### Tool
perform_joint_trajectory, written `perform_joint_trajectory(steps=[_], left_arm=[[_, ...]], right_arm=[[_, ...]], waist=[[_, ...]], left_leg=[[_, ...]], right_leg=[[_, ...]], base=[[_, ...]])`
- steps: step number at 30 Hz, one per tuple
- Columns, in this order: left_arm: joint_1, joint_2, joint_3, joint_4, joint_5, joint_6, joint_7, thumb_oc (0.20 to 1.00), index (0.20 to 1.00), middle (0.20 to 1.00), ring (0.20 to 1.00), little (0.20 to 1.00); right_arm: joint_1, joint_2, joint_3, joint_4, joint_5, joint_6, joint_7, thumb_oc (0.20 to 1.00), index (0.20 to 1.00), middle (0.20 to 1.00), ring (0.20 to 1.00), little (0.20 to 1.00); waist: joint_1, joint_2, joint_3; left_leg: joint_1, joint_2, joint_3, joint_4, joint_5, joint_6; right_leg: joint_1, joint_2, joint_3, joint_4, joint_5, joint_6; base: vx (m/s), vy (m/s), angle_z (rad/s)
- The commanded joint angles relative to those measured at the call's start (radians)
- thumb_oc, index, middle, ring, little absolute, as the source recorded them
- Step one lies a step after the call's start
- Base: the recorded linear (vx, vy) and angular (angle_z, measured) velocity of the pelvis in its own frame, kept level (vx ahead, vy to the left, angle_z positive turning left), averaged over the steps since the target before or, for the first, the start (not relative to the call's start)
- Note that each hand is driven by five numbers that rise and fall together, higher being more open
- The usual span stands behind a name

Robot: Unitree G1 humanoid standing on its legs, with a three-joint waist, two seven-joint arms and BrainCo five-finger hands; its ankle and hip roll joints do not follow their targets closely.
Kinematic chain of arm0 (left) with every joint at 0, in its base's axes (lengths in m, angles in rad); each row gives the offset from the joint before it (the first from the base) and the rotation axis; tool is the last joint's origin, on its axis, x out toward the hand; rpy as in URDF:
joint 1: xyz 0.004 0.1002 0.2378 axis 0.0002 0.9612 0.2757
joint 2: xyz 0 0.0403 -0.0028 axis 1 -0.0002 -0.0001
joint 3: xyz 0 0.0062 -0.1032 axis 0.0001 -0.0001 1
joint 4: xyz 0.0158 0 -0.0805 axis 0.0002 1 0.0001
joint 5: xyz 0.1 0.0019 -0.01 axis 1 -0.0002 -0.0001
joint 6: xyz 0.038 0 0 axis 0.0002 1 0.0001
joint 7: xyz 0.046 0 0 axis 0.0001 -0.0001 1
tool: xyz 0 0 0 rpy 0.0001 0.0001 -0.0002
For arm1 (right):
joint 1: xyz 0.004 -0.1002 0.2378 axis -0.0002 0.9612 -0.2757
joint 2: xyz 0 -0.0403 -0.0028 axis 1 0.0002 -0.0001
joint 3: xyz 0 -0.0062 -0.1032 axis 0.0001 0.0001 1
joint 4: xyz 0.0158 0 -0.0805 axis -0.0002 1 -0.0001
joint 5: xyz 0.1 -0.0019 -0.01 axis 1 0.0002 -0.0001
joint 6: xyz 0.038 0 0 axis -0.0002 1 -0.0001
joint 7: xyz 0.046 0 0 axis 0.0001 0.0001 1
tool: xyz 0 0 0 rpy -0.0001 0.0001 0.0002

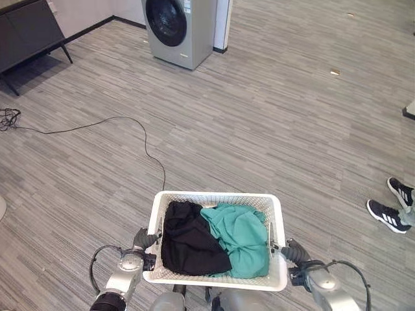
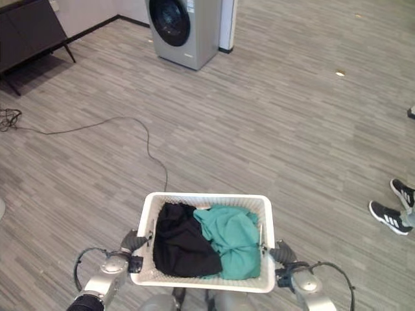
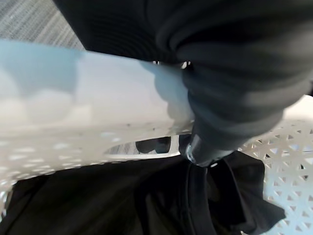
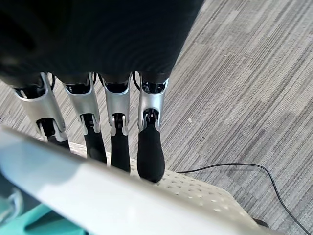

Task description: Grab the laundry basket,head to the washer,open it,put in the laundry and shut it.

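In the upper left of the left eye view stood a dark cabinet (image 1: 29, 32) on thin legs, and below it a thin black cord (image 1: 117, 126) curled across the grey, streaky plank floor (image 1: 272, 123). At the top, left of centre, the washer (image 1: 178, 29) was a silver box with a round dark door, which was closed.

At the bottom centre sat the laundry basket (image 1: 217, 197), a white plastic rectangle with rounded corners and lattice walls, held off the floor between the two hands. Inside, a crumpled black garment (image 1: 188, 243) filled the left half and touched a rumpled teal garment (image 1: 243, 240) in the right half.

The left hand (image 1: 144, 240) met the basket's left rim. Its wrist view added what the head views could not: the smooth white rim seen from very close, the perforated wall, the black cloth beneath, and a dark fingertip (image 3: 159, 145) poking through the handle slot, so the hand was curled round the rim.

The right hand (image 1: 293, 251) met the right rim. In its wrist view silver fingers (image 4: 150, 142) with dark tips ran down in a row, side by side, over the outside of the rim; the tips disappeared behind the white edge, so I could not tell whether they were hooked under it.

At the right edge of the head views, a person's dark trainers (image 1: 392, 207) with white stripes stood on the floor, well apart from the basket.
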Motion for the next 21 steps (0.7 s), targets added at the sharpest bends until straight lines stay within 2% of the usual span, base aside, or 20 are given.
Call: perform_joint_trajectory(steps=[1,6,7,12,21], left_arm=[[-0.065,0.013,0.024,-0.010,-0.065,-0.059,-0.057,0.200,0.200,0.200,0.200,0.200],[-0.065,0.013,0.019,-0.006,-0.060,-0.057,-0.056,0.200,0.200,0.200,0.200,0.200],[-0.178,-0.049,-0.083,0.207,-0.068,-0.059,-0.070,0.200,0.200,0.200,0.200,0.200],[-0.160,-0.051,-0.076,0.224,-0.046,-0.060,-0.066,0.200,0.200,0.200,0.200,0.200],[-0.151,-0.051,-0.068,0.242,-0.053,-0.054,-0.066,0.200,0.200,0.200,0.200,0.200]], right_arm=[[-0.019,0.011,-0.028,-0.118,0.145,-0.081,0.070,0.200,0.200,0.200,0.200,0.200],[-0.015,0.015,-0.026,-0.111,0.137,-0.082,0.067,0.200,0.200,0.200,0.200,0.200],[-0.152,0.139,-0.068,0.496,0.426,-0.115,-0.068,0.200,0.200,0.200,0.200,0.200],[-0.148,0.159,-0.058,0.472,0.452,-0.120,-0.060,0.200,0.200,0.200,0.200,0.200],[-0.119,0.169,-0.017,0.443,0.422,-0.098,-0.034,0.200,0.200,0.200,0.200,0.200]], waist=[[-0.008,-0.016,-0.053],[-0.014,-0.008,-0.063],[-0.077,0.050,-0.115],[-0.072,0.054,-0.120],[-0.078,0.056,-0.114]], left_leg=[[-0.045,-0.047,-0.012,0.062,0.007,0.012],[-0.026,-0.042,-0.017,0.039,0.002,0.013],[0.017,-0.017,0.021,-0.107,-0.027,0.018],[0.034,-0.012,0.047,-0.109,-0.038,0.017],[0.064,-0.006,0.032,-0.109,-0.047,0.016]], right_leg=[[0.107,-0.085,0.025,0.039,-0.139,0.124],[0.111,-0.085,0.026,0.044,-0.145,0.124],[0.001,-0.081,0.067,-0.002,-0.080,0.159],[0.022,-0.082,0.062,-0.002,-0.088,0.159],[0.043,-0.072,0.052,0.026,-0.120,0.145]], base=[[0.03,-0.008,0.00],[0.03,-0.003,0.04],[0.00,0.000,0.00],[0.04,-0.005,-0.05],[0.03,-0.022,-0.05]])
